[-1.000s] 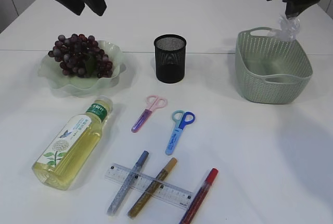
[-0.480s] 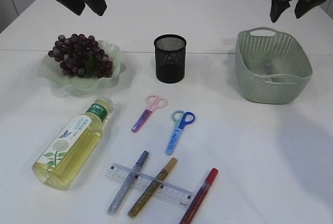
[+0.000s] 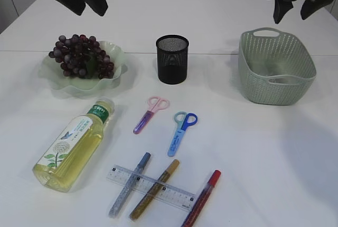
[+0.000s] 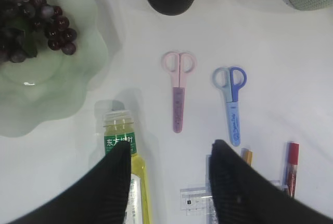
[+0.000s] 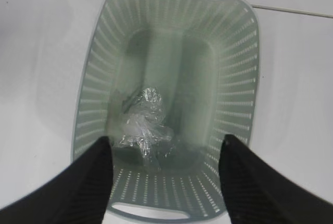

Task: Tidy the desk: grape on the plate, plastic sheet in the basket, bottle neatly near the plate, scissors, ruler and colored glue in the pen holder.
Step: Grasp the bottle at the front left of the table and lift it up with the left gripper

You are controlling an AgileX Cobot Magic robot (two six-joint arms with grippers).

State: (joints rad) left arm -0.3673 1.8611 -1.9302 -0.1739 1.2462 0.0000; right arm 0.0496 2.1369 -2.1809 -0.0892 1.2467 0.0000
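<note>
Working across from the left, my left pincer (image 4: 169, 174) hangs spread and empty high above the grape plate, fingers apart; the bottle (image 3: 74, 145) lies on its side with its cap pointing toward the plate (image 3: 113, 76); I judge it needs standing up there. The grape (image 3: 82, 55) already sits on the plate at far left. Near the middle, the pen holder (image 3: 172, 59) stands upright and, as far as I can see, unfilled, while the pink scissors (image 3: 150, 114) and blue scissors (image 3: 182, 133) lie flat beside each other. Nearer still, the colored glue (image 3: 129, 185) sticks lie across the ruler (image 3: 153, 187). At right, my right pincer (image 5: 166, 182) is spread wide over the basket (image 3: 248, 74), holding nothing; the plastic sheet (image 5: 143, 125) lies crumpled on the basket floor. The white counter is smooth and matte, with pale wall panels behind.
</note>
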